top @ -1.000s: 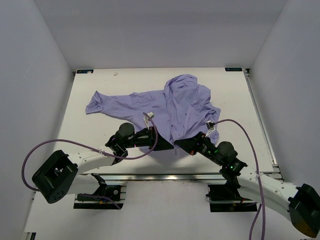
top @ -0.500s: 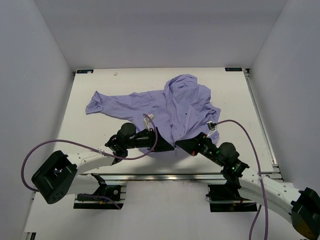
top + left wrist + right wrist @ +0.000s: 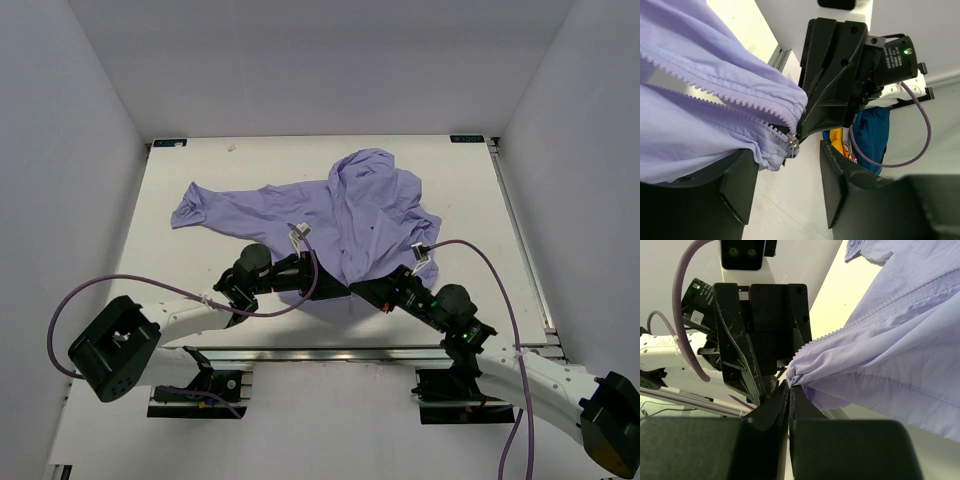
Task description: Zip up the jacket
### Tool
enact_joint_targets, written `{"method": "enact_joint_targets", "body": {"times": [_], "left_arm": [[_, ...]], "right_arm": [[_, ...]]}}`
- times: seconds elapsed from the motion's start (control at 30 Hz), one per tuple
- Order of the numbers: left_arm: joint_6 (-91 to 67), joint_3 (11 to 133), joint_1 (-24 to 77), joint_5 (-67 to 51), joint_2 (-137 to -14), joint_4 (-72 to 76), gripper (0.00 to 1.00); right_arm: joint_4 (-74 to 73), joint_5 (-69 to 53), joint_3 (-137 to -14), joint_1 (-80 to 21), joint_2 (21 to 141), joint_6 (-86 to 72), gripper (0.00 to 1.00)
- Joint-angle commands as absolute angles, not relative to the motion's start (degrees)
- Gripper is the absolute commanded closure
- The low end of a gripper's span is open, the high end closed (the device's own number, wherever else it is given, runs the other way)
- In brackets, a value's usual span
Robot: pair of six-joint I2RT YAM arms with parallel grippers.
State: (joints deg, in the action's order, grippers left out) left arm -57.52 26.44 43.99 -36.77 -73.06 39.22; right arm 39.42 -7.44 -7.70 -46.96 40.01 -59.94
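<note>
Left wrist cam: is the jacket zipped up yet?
No, on the jacket the zipper teeth run in two separate rows, meeting only at the slider.

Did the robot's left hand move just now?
No, not noticeably. The left hand sits at the jacket's bottom edge, the same distance above the metal rail as a second ago.

The jacket (image 3: 370,210) covers the middle and far part of the table (image 3: 170,260). Bare strips remain along the left, right and far edges, closed in by walls (image 3: 90,150). At the near hem the left gripper (image 3: 338,290) and right gripper (image 3: 358,290) meet tip to tip and block each other. Cables (image 3: 490,270) arch over both arms.
</note>
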Motion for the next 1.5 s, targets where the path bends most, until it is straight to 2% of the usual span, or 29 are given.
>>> {"method": "enact_joint_targets", "body": {"times": [0.0, 0.17, 0.23, 0.37, 0.53, 0.77, 0.8, 0.83, 0.93, 1.07, 1.17, 1.2, 1.4, 1.43, 1.47], "left_arm": [[-58.36, 27.69, 43.86, -39.11, -72.69, 45.43, 0.40], [-59.68, 26.11, 43.86, -38.85, -70.93, 49.57, 0.51], [-59.68, 25.67, 43.86, -38.67, -70.23, 49.83, 0.52], [-59.42, 25.58, 43.86, -39.11, -68.38, 49.23, 0.52], [-57.83, 25.84, 44.03, -38.76, -67.76, 45.97, 0.46], [-53.62, 28.21, 46.40, -38.15, -68.55, 39.30, 0.46], [-53.27, 28.47, 46.67, -37.88, -68.64, 39.03, 0.48], [-53.17, 28.56, 46.84, -37.88, -68.73, 38.76, 0.54], [-53.09, 28.21, 46.93, -38.15, -68.38, 39.12, 0.65], [-52.82, 27.77, 46.93, -36.74, -67.33, 38.50, 0.84], [-52.12, 28.21, 47.02, -35.34, -67.15, 36.92, 0.90], [-52.03, 28.21, 47.02, -34.81, -67.15, 36.39, 1.00], [-51.51, 28.12, 46.93, -31.82, -66.62, 33.67, 1.00], [-51.16, 28.47, 47.02, -31.47, -66.53, 31.14, 1.00], [-50.37, 29.17, 47.02, -31.38, -66.36, 29.98, 1.00]], "right_arm": [[44.20, -6.95, -7.47, -47.20, 39.64, -60.73, 1.00], [44.91, -6.33, -6.42, -47.20, 39.29, -61.52, 1.00], [44.74, -5.63, -6.24, -47.20, 38.94, -61.70, 1.00], [44.91, -4.40, -5.89, -47.20, 38.67, -61.96, 1.00], [46.75, -3.87, -5.71, -47.11, 39.02, -62.31, 1.00], [49.91, -4.13, -5.54, -47.20, 40.08, -63.45, 1.00], [50.36, -4.13, -5.45, -47.20, 40.08, -63.63, 1.00], [50.62, -4.13, -5.45, -47.28, 39.99, -63.72, 1.00], [50.01, -3.69, -5.45, -47.20, 39.81, -63.81, 1.00], [50.01, -4.13, -5.27, -47.20, 39.73, -64.16, 1.00], [50.10, -5.00, -5.36, -47.20, 40.08, -64.25, 1.00], [49.92, -5.27, -5.54, -47.20, 40.43, -64.25, 1.00], [39.93, -6.33, -8.52, -47.11, 40.70, -61.09, 1.00], [37.90, -6.24, -10.09, -47.20, 40.52, -60.30, 0.95], [33.79, -6.15, -10.89, -47.20, 40.26, -59.34, 0.83]]}}
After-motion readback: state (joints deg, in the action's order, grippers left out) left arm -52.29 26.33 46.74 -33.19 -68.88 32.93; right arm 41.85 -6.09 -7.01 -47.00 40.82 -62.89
